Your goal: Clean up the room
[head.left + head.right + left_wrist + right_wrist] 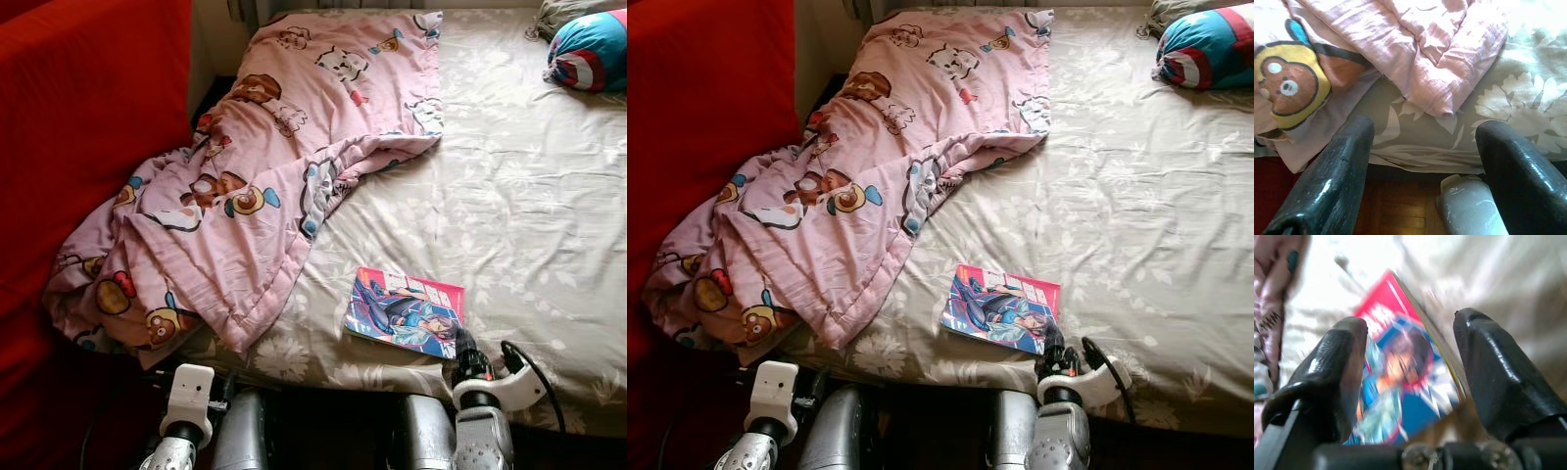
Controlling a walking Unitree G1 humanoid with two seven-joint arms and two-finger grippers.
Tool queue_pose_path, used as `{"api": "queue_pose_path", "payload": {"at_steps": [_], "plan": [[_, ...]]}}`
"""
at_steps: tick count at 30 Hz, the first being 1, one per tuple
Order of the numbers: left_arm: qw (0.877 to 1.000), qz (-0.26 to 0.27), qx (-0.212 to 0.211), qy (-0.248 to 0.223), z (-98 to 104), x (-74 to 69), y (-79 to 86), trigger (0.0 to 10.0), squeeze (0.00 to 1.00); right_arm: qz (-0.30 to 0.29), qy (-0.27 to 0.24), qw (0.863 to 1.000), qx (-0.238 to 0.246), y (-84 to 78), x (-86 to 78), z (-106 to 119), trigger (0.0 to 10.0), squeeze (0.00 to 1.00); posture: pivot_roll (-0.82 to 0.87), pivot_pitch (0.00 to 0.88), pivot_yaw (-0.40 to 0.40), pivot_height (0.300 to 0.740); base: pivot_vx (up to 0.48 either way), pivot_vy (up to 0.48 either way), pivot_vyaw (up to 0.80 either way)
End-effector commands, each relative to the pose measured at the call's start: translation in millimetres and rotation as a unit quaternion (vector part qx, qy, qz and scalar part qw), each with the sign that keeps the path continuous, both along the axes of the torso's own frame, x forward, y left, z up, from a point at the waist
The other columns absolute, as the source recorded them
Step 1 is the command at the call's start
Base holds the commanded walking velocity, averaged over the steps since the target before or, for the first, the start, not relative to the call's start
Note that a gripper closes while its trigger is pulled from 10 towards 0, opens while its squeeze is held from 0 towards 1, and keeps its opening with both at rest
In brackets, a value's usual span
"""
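A comic book with a red and blue cover lies flat on the grey floral bed sheet, near the front edge. My right gripper hovers just at the book's near right corner, open, and the cover shows between its two black fingers. A pink cartoon-print blanket sprawls across the bed's left side and hangs over the edge. My left gripper is open and low at the bed's front edge, below the blanket's corner, holding nothing.
A red sofa or panel stands tight along the bed's left side. A blue and red round cushion rests at the far right of the bed. Wooden floor shows under the left gripper.
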State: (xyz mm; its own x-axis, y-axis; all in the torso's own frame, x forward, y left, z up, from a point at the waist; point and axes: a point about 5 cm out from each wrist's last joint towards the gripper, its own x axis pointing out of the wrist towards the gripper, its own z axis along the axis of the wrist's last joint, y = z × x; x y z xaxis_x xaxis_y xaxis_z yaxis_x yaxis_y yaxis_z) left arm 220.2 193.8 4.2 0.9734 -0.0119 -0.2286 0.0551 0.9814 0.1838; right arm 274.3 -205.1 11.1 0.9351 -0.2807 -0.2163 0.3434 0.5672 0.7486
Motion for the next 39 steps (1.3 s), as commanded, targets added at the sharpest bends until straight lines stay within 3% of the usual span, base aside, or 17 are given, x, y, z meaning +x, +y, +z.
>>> {"api": "queue_pose_path", "payload": {"at_steps": [1,5,6,7,8,21,27,28,29,30,31,34,35,36,39], "plan": [[1.000,0.005,0.012,0.017,-5,-7.4,7.0,10.0,0.00,-0.005,0.022,1.000,0.007,-0.4,-5.8,-9,10.0,1.00,0.05,0.191,0.075,0.583,0.000,0.000,0.00],[1.000,0.005,0.013,0.019,-5,-10.9,8.7,10.0,0.00,0.022,0.025,0.999,0.002,-0.5,2.4,-6,10.0,1.00,0.06,0.196,0.077,0.583,0.000,0.000,0.00],[1.000,0.005,0.014,0.020,-5,-11.8,9.3,10.0,0.00,0.036,0.018,0.999,0.006,2.9,4.4,-5,10.0,0.12,0.06,0.198,0.079,0.583,0.000,0.000,0.00],[1.000,0.005,0.014,0.021,-5,-12.0,9.4,10.0,0.00,0.040,0.016,0.999,0.009,3.9,4.8,-5,10.0,0.12,0.06,0.198,0.079,0.583,0.000,0.000,0.00],[1.000,0.005,0.015,0.022,-6,-12.5,9.5,10.0,0.00,0.045,0.012,0.999,0.014,6.4,4.5,-6,10.0,0.00,0.06,0.198,0.079,0.583,0.000,0.000,0.00],[0.999,0.007,0.019,0.037,-13,-15.0,15.1,10.0,0.00,-0.005,0.029,0.998,0.057,13.4,-28.8,-31,10.0,0.00,0.06,0.204,0.085,0.583,0.000,0.000,0.00],[0.999,0.004,0.023,0.043,-17,-16.6,16.4,10.0,0.00,0.008,0.045,0.996,0.070,21.2,-31.2,-38,10.0,0.00,0.07,0.209,0.087,0.583,0.000,0.000,0.00],[0.999,0.001,0.026,0.045,-17,-17.1,16.8,10.0,0.00,0.012,0.045,0.996,0.073,21.9,-29.5,-38,10.0,0.29,0.07,0.211,0.088,0.583,0.000,0.000,0.00],[0.999,-0.001,0.029,0.045,-18,-18.0,17.3,10.0,0.00,0.014,0.044,0.996,0.075,22.4,-28.0,-37,10.0,0.45,0.08,0.215,0.089,0.583,0.000,0.000,0.00],[0.999,-0.001,0.029,0.045,-18,-18.0,17.3,10.0,0.00,0.014,0.044,0.996,0.075,22.4,-28.0,-37,10.0,0.45,0.08,0.215,0.089,0.583,0.000,0.000,0.00],[0.999,-0.001,0.030,0.046,-18,-19.2,18.3,10.0,0.00,0.017,0.042,0.996,0.073,22.0,-24.9,-35,10.0,0.84,0.08,0.217,0.089,0.583,0.000,0.000,0.00],[0.998,0.001,0.031,0.048,-20,-21.9,20.2,10.0,0.00,0.025,0.027,0.998,0.059,19.5,-17.2,-29,10.0,0.81,0.08,0.228,0.093,0.583,0.000,0.000,0.00],[0.998,0.001,0.032,0.049,-20,-22.7,21.0,10.0,0.00,0.025,0.023,0.998,0.056,18.4,-15.0,-27,10.0,0.62,0.08,0.228,0.093,0.583,0.000,0.000,0.00],[0.998,0.002,0.033,0.052,-21,-24.6,22.7,10.0,0.00,0.024,0.016,0.998,0.052,16.0,-11.6,-23,10.0,0.00,0.09,0.236,0.096,0.583,0.000,0.000,0.00],[0.998,0.003,0.036,0.060,-25,-31.6,27.8,10.0,0.00,0.019,-0.005,0.999,0.045,9.6,-3.8,-14,10.0,0.00,0.10,0.251,0.102,0.583,0.000,0.000,0.00]]}}
